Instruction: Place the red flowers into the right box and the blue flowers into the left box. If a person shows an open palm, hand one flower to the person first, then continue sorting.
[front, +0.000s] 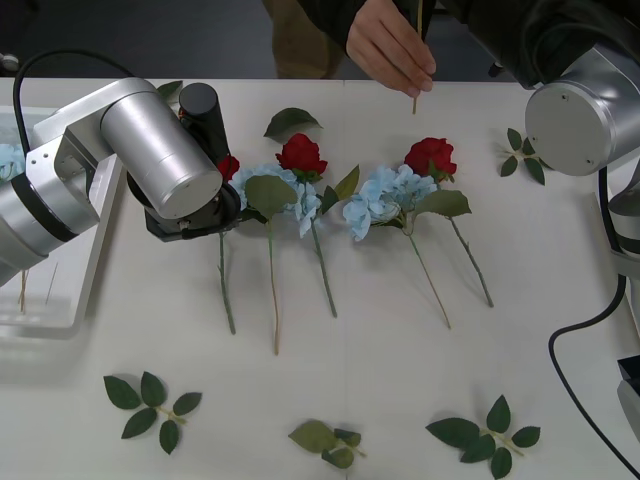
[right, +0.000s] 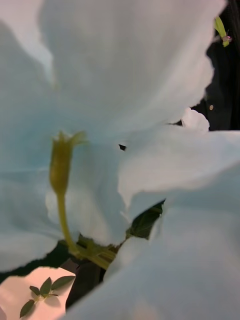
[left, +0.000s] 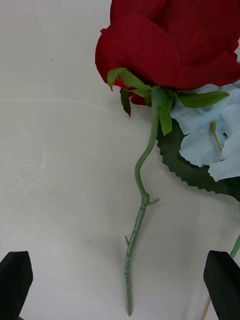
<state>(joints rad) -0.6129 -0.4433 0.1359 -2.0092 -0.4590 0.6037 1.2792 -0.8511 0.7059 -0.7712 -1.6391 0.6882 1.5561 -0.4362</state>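
The left hand (left: 120, 280) was held open above the worktop (front: 400, 360), its two black fingers (left: 15, 275) spread either side of the stem of the leftmost red rose (front: 228, 167), nothing being gripped. Two further red roses (front: 301, 154) and two blue flowers (front: 385, 195) were laid in a row beside it, stems pointing toward the robot. The left box (front: 90, 260) was seen at the worktop's left edge. A thin stem was pinched by a person's fingers (front: 392, 45) at the far edge. Whether the right hand was open could not be told; pale blue petals (right: 120, 100) were pressed close to its camera.
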